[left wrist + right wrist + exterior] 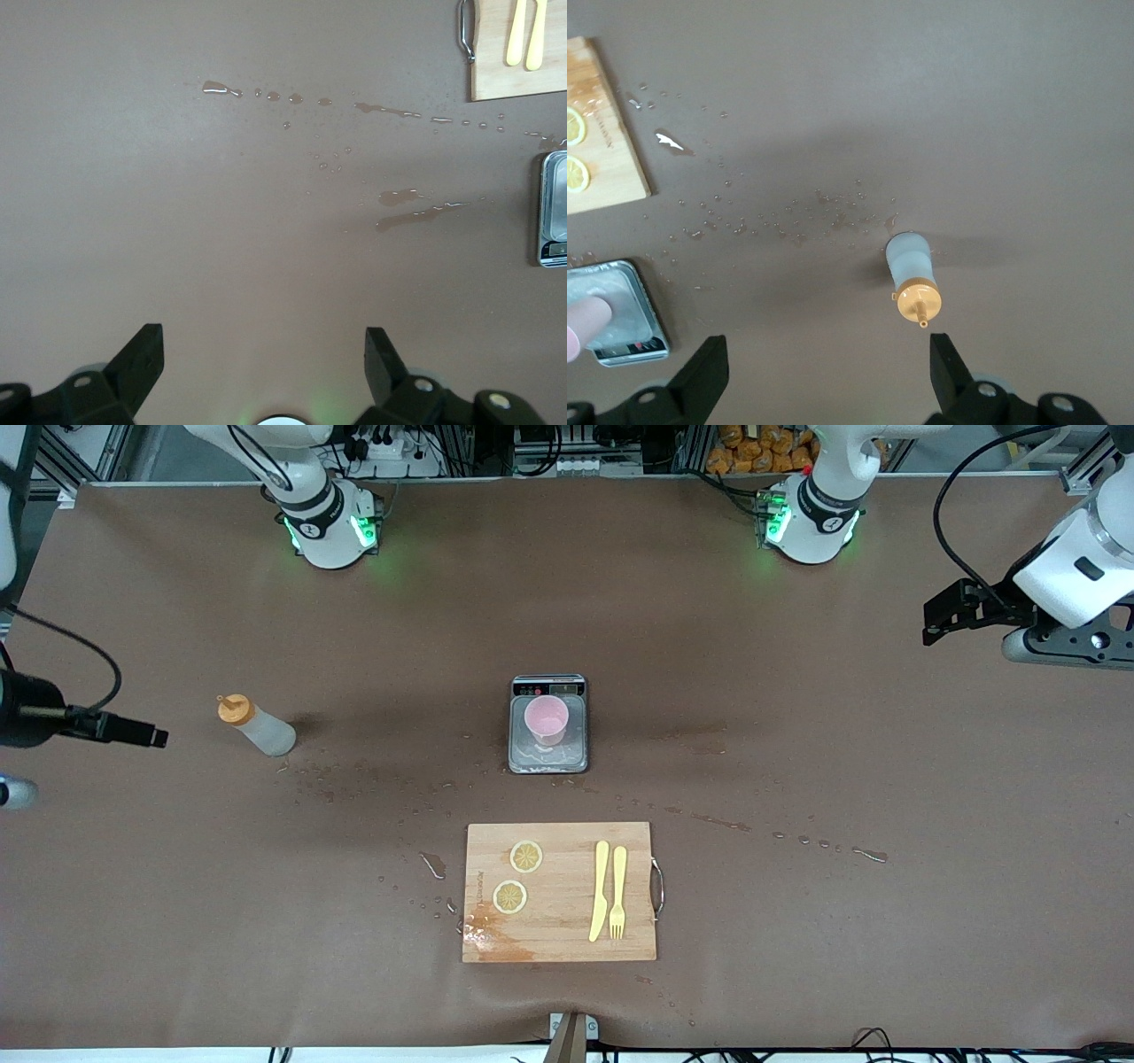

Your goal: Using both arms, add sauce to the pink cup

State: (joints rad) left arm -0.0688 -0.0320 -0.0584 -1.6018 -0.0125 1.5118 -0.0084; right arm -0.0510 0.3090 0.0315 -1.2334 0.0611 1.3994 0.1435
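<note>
The sauce bottle (257, 726), whitish with an orange cap and nozzle, stands upright on the brown table toward the right arm's end. It also shows in the right wrist view (914, 279). The pink cup (547, 720) stands on the grey scale (576, 755) at the table's middle; the right wrist view shows its edge (580, 323). My right gripper (133, 733) hangs open and empty above the table beside the bottle, apart from it (828, 363). My left gripper (943, 615) is open and empty over bare table at the left arm's end (264, 363).
A wooden cutting board (560, 892) lies nearer the front camera than the scale, with two lemon slices (526, 856), a yellow knife (600, 890) and fork (617, 892). Wet spills (354, 779) dot the table between bottle, scale and board.
</note>
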